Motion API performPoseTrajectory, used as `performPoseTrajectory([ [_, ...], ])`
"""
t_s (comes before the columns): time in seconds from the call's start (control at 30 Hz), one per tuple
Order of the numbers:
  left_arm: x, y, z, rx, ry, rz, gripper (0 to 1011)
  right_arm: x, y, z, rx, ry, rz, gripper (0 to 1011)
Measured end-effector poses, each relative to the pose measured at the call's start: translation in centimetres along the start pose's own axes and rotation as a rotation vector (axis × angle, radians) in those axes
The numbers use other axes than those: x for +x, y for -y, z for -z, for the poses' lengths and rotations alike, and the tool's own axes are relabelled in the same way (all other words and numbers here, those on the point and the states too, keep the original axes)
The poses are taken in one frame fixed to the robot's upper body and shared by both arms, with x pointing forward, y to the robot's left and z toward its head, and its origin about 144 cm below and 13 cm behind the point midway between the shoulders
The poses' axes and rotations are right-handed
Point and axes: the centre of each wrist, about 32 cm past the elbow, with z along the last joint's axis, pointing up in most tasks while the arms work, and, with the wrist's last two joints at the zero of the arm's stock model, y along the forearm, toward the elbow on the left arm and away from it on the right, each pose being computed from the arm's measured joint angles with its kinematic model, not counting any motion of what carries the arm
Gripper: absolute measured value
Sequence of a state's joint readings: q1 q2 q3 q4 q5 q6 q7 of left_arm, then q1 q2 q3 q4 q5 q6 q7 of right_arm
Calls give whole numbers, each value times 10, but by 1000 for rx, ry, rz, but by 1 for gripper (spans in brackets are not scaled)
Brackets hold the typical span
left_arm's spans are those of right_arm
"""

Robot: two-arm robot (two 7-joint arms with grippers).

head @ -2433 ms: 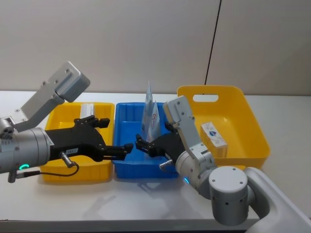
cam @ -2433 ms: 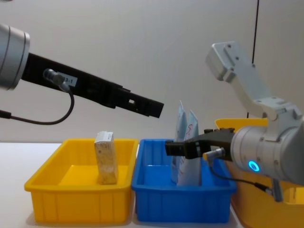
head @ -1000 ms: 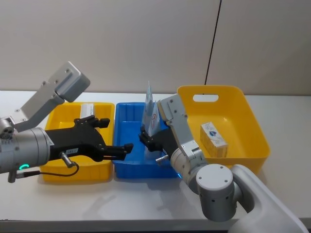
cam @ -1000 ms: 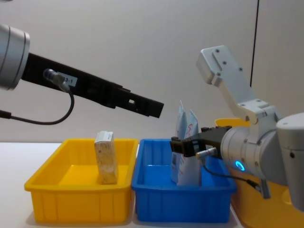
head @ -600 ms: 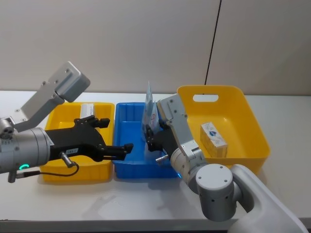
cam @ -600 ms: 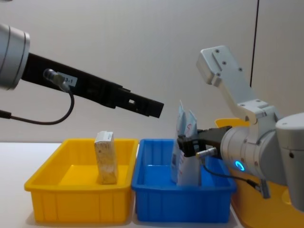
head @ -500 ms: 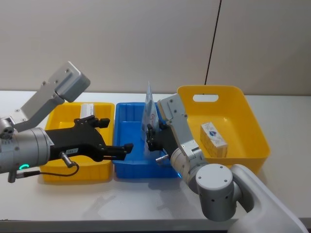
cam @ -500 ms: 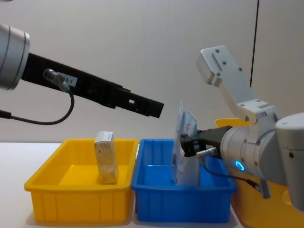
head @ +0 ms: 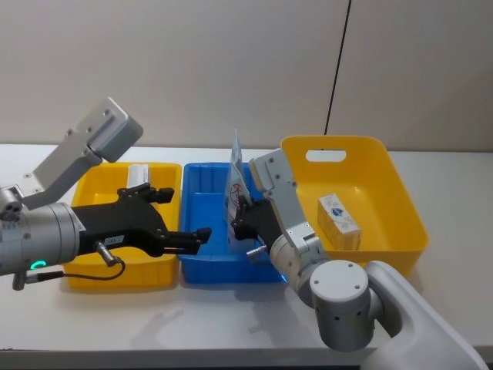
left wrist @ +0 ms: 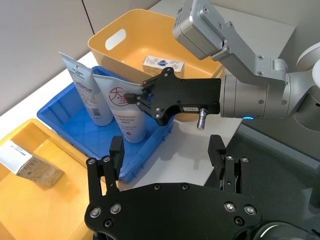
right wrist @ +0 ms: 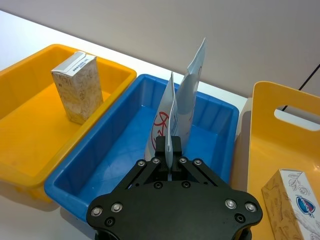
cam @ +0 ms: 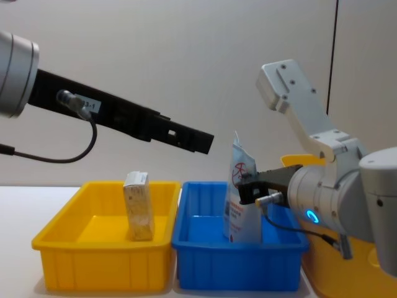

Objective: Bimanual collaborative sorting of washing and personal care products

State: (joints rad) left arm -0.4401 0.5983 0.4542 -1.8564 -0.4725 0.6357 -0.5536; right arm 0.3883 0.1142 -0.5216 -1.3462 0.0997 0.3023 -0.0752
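- Right wrist view has the right claw [right wrist: 170, 165] pinched on the side edge of the nearer tube [right wrist: 162, 125], which stands upright in the blue bin [right wrist: 110, 165].
- The second tube [right wrist: 192, 87] stands just behind it in the same bin, close enough that I cannot tell whether they touch.
- These tubes look light and soft-walled, likely slick; the stiff crimped edge seems the safest place to grip, since squeezing the body would buckle it.
- Left claw [left wrist: 170, 165] hangs wide and empty above the front of the blue bin and the left yellow bin [head: 92, 270].
- Count: two tubes; two packs, one [head: 139, 174] in the left yellow bin, one [head: 339, 220] in the right yellow bin [head: 400, 200].
- Packs look boxy, light and easy to grasp across the sides.
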Motion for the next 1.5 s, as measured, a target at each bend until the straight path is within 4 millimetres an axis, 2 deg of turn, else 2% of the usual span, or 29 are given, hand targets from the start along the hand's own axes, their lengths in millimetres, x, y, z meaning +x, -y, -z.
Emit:
performPoseTrajectory([
  [0.27, 0, 0, 0, 0, 0, 0, 1001, 1, 1, 0, 5, 0, 0, 26],
  [0.53, 0, 0, 0, 0, 0, 0, 1001, 6, 7, -9, 52, -5, -5, 26],
  [0.93, 0, 0, 0, 0, 0, 0, 1001, 17, 20, -31, 151, -38, -22, 25],
  [1.2, 0, 0, 0, 0, 0, 0, 1001, 26, 32, -53, 246, -77, -28, 25],
  [1.5, 0, 0, 0, 0, 0, 0, 1001, 47, 45, -71, 330, -104, 9, 25],
])
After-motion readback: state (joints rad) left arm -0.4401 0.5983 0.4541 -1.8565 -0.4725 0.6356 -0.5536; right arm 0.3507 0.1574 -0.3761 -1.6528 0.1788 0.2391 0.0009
